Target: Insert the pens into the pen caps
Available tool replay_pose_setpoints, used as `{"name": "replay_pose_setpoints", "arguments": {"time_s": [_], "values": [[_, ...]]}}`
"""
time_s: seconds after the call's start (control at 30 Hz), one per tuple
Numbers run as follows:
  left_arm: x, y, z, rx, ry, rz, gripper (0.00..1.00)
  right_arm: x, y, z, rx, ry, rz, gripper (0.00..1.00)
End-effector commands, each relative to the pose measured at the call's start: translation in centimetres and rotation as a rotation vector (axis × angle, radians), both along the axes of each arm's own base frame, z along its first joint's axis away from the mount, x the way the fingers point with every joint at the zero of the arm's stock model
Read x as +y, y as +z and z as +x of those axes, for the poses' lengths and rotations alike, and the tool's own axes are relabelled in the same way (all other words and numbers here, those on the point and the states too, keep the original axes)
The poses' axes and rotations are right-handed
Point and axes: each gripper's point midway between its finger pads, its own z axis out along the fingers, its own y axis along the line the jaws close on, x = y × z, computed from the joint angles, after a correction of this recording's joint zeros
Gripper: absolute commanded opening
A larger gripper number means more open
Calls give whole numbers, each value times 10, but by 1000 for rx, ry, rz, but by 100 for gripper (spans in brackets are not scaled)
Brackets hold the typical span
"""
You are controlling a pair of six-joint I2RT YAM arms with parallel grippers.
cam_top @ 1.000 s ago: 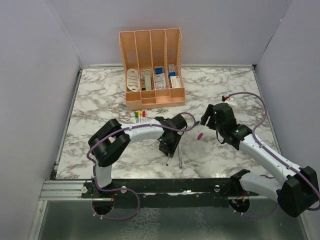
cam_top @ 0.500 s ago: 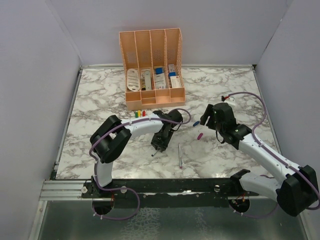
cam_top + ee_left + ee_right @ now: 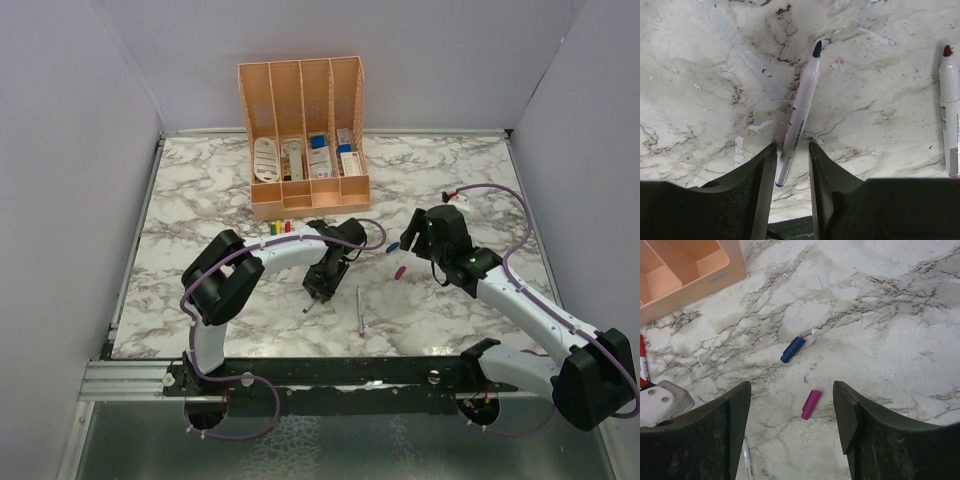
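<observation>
Pens: I can see two loose ones. The blue-tipped pen [image 3: 802, 102] sits between the left gripper's jaws near the middle of the table. The red-tipped pen [image 3: 950, 110] lies flat on the marble off to its right, apart from it.
Left tool: the jaws are partly open around the rear end of the blue-tipped pen, not yet pinching it. The pen lies flat on the tabletop with its tip pointing ahead.
Caps: the blue cap [image 3: 792, 349] and the magenta cap [image 3: 811, 404] lie near each other on the marble, not touching, under the right gripper [image 3: 790, 390].
Right tool: its fingers are spread wide with nothing between them, hanging above the two caps.
Surface: a white marble tabletop [image 3: 200, 200] with grey veins, and a black rail [image 3: 330, 372] along my near edge.
Room: plain grey walls [image 3: 70, 150] on three sides; a peach organizer [image 3: 310, 207] stands at the back centre.
Hard to make out: the yellow, green and red bits [image 3: 279, 229] just in front of the organizer are too small for me to call caps or pens.
Cut off: the red-tipped pen is clipped by the right edge of the left wrist view.
View differences: only the left wrist view gives me the tip colours. The right wrist view shows the caps' shapes plainly. The top view alone takes in both arms and the whole organizer.
</observation>
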Motion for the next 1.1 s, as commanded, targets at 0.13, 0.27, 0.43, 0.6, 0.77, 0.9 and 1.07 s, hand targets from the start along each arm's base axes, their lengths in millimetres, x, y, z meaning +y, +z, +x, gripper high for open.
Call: {"name": "replay_pose_setpoints", "arguments": {"time_s": [0.13,0.27,0.43,0.6,0.77,0.9,1.07], "values": [[21,-57,18,-66,-28,49,33,-3,10,1,-34,-21,15,66],[24,-62,17,-59,-24,59,26,-3,11,2,-37,-20,15,66],[24,-72,18,-46,-22,86,14,-1,12,5,-36,-17,17,65],[28,-82,16,-12,-28,135,9,-1,15,5,-42,-21,19,65],[33,-94,10,26,-36,160,0,-1,12,4,-34,-20,18,65],[31,-99,6,52,-42,151,0,-2,4,4,-15,-20,7,64],[20,-91,13,12,-3,58,0,-2,-4,5,15,-27,-8,63]]}}
